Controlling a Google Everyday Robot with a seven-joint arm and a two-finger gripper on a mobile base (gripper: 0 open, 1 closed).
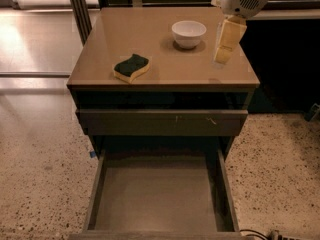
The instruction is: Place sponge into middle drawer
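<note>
Speckled floor (40, 154) surrounds a brown cabinet (165, 74). On its top the sponge (131, 67) lies near the left front, green face up, well apart from the white bowl (188, 33). The gripper (223, 54) hangs over the right edge, beside the bowl (open or closed, I cannot tell). Below, the middle drawer (155, 194) stands open, probably to receive the sponge.
</note>
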